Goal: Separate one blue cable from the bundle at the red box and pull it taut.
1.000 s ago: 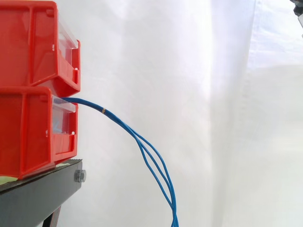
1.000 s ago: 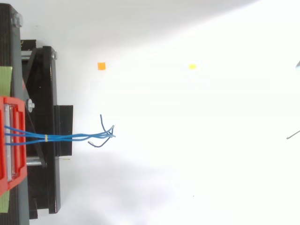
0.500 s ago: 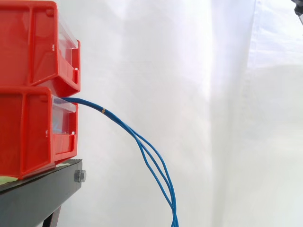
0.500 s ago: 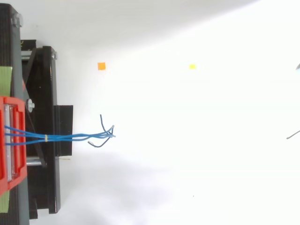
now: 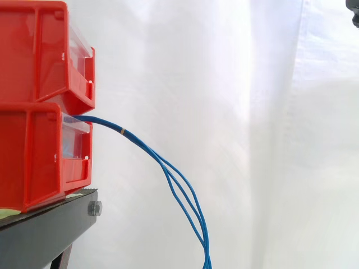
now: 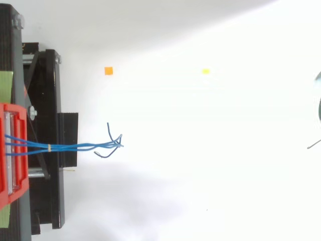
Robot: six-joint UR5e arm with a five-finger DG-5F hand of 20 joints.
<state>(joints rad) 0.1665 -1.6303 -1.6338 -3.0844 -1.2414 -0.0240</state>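
Note:
A bundle of thin blue cables (image 5: 168, 171) comes out of the lower red bin (image 5: 33, 154), bound by a small yellow band (image 5: 123, 131), and droops down to the right, spreading into separate strands. From above, the cables (image 6: 80, 146) run right across the black stand and end in loose splayed tips (image 6: 113, 140). A dark sliver of my hand (image 5: 354, 12) shows at the top right corner of the side view, far from the cables. A pale edge of it (image 6: 319, 98) sits at the right border of the top view.
A second red bin (image 5: 39, 53) is stacked on the lower one, both on a black stand (image 5: 50, 230). An orange marker (image 6: 108, 71) and a yellow marker (image 6: 205, 71) lie on the white floor. A thin grey line (image 6: 313, 145) lies near the right edge.
The hand has edged in at the right border of the top view and at the top right corner of the side view. The cables have not moved.

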